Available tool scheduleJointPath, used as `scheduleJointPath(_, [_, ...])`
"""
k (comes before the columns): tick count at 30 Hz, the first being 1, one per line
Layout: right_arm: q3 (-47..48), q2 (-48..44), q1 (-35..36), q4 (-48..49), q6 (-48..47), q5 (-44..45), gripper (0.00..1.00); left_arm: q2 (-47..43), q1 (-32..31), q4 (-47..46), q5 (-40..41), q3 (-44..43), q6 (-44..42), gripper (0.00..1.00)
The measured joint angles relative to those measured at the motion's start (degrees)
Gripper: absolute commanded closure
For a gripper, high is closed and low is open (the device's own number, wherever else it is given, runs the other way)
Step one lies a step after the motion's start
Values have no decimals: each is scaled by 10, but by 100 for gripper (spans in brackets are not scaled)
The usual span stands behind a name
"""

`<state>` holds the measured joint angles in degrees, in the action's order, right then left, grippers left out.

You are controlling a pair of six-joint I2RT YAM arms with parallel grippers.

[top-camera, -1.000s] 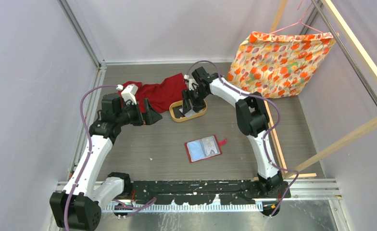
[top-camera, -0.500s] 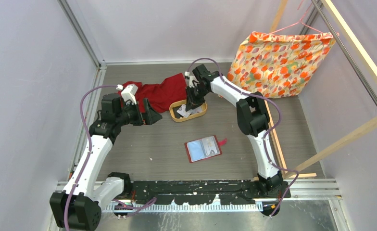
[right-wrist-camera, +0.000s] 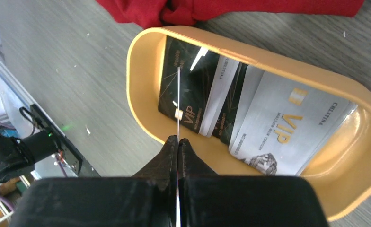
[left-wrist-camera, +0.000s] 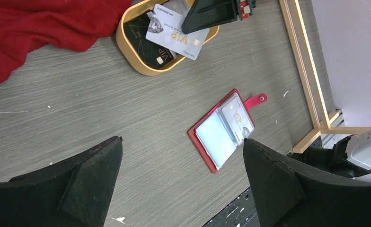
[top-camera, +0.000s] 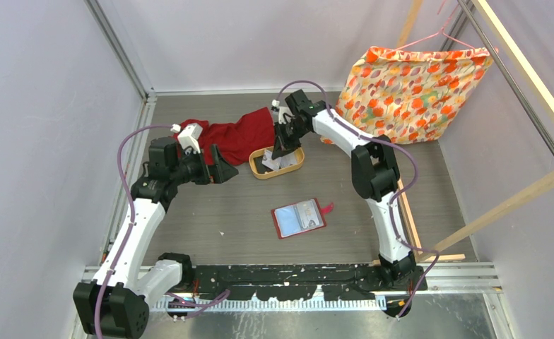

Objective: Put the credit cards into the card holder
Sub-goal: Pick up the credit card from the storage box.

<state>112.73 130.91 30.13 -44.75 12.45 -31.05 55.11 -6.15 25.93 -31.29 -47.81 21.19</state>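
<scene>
The red card holder (top-camera: 299, 218) lies open on the table, one pale card (left-wrist-camera: 238, 120) showing in its clear pocket. Several credit cards, black (right-wrist-camera: 183, 99) and white VIP (right-wrist-camera: 287, 127), lie in the oval tan tray (top-camera: 254, 168). My right gripper (right-wrist-camera: 178, 140) hangs over the tray, shut on a credit card (right-wrist-camera: 179, 104) that I see edge-on as a thin white line. At the left of the table, well apart from the card holder (left-wrist-camera: 224, 135), my left gripper (left-wrist-camera: 181, 140) stands wide open and holds nothing.
A red cloth (top-camera: 235, 134) lies bunched behind the tray. A flowered orange cloth (top-camera: 408, 92) hangs on a pink hanger at the back right. A wooden frame (top-camera: 401, 198) runs along the table's right side.
My right gripper has closed on a card in the tray and shifted slightly toward the back. The left arm has stayed still.
</scene>
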Motion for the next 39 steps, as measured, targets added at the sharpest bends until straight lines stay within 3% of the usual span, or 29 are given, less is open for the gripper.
scheduleJointPath(6, [-2, -39, -4, -14, -30, -28, 99, -6, 4, -13, -22, 7, 5, 2])
scheduleJointPath(11, [-25, -107, -4, -52, -129, -85, 99, -23, 5, -56, -68, 23, 19, 2])
scheduleJointPath(19, [-214, -313, -17, -72, -272, -200, 99, -37, -8, -297, -159, 133, 165, 3])
scheduleJointPath(22, [-303, -392, -43, -48, -285, -242, 98, -71, -57, -355, -129, 172, 210, 3])
scheduleJointPath(29, [-463, -516, -140, 57, -249, -340, 99, -143, -260, -519, 6, 232, 265, 4])
scheduleJointPath(35, [-530, -556, -157, 191, -148, -396, 99, -54, -378, -631, 140, 270, 278, 10])
scheduleJointPath(39, [-533, -555, -156, 235, -106, -415, 99, 19, -417, -693, 195, 271, 281, 16])
